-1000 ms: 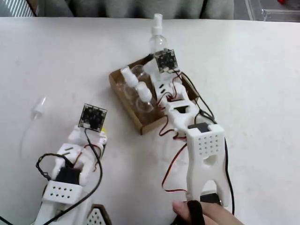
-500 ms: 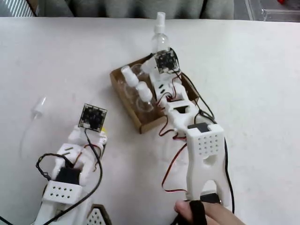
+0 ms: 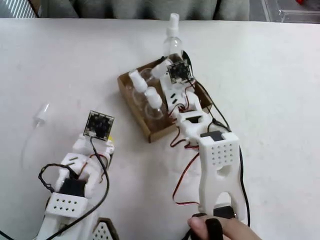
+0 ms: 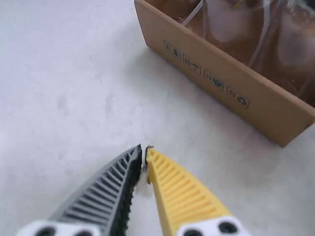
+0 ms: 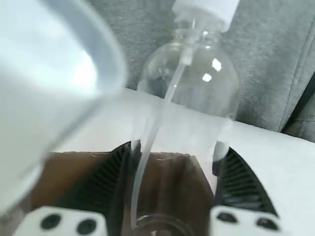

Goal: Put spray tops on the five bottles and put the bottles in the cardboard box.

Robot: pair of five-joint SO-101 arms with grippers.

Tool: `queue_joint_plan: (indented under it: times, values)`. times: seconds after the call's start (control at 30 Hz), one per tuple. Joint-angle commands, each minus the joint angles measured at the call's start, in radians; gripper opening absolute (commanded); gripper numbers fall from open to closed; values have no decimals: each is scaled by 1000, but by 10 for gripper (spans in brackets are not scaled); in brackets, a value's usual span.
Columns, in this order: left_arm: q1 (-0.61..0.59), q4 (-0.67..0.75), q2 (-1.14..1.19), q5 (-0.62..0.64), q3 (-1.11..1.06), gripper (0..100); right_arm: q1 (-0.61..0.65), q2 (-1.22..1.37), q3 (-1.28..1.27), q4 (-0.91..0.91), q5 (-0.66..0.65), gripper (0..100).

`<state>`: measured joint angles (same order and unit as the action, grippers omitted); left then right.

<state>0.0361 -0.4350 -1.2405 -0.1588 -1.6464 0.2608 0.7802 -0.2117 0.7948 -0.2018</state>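
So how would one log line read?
right end effector: grips clear plastic spray bottle over brown cardboard box | left end effector: shut, empty, beside box

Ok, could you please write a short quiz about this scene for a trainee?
1. True or false: the left gripper is shut and empty.
2. What does the right gripper hold? A) nothing B) a bottle C) a cable
3. Fill in: the loose spray top lies on the ____, outside the cardboard box.
Key: 1 true; 2 B; 3 table.
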Motion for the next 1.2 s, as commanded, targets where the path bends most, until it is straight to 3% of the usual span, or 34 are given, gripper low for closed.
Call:
queue_joint_plan:
  times: [0.0,1.17]
  values:
    - [7,35,-19,-9,8,20,-15,-25,14,33,6,172]
    - [10,35,-19,-9,8,20,-5,-107,9,97,6,170]
